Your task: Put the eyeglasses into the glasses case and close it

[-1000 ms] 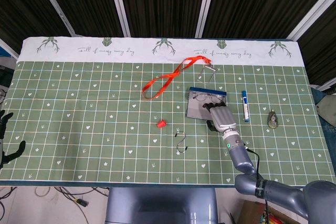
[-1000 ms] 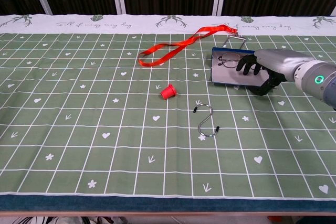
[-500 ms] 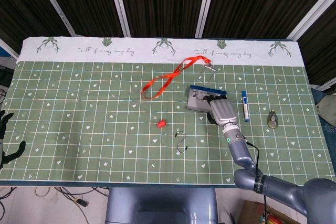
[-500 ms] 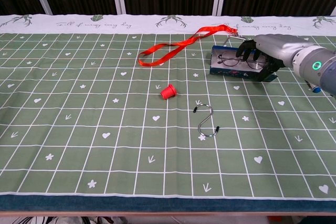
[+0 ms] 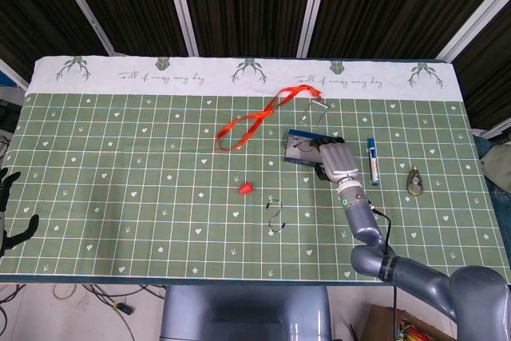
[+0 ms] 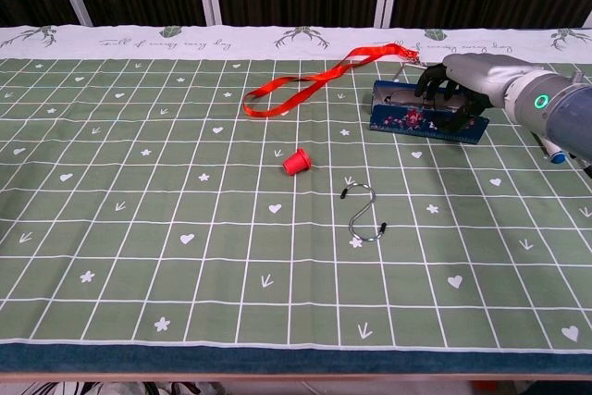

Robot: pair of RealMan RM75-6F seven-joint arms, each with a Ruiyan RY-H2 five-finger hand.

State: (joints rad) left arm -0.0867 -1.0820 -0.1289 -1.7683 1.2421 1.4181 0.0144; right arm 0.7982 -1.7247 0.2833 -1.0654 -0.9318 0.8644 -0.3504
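Blue glasses case (image 6: 427,121), floral side panel facing the chest camera, now reads as still partly open: a second ago its lid lay flat open with the eyeglasses visible inside; half a second ago it was partway up. Eyeglasses are still partly visible inside the case. Right hand (image 6: 455,85) rests on top of the case, fingers curled over the lid, pressing it down. Red lanyard (image 6: 319,78) lies left of and behind the case, red cap (image 6: 296,163) left and nearer, S-hook (image 6: 364,215) nearer still, pen (image 5: 372,160) just right. Left hand (image 5: 9,212) far left of the case, idle, fingers spread. Judgement: closing is still under way.
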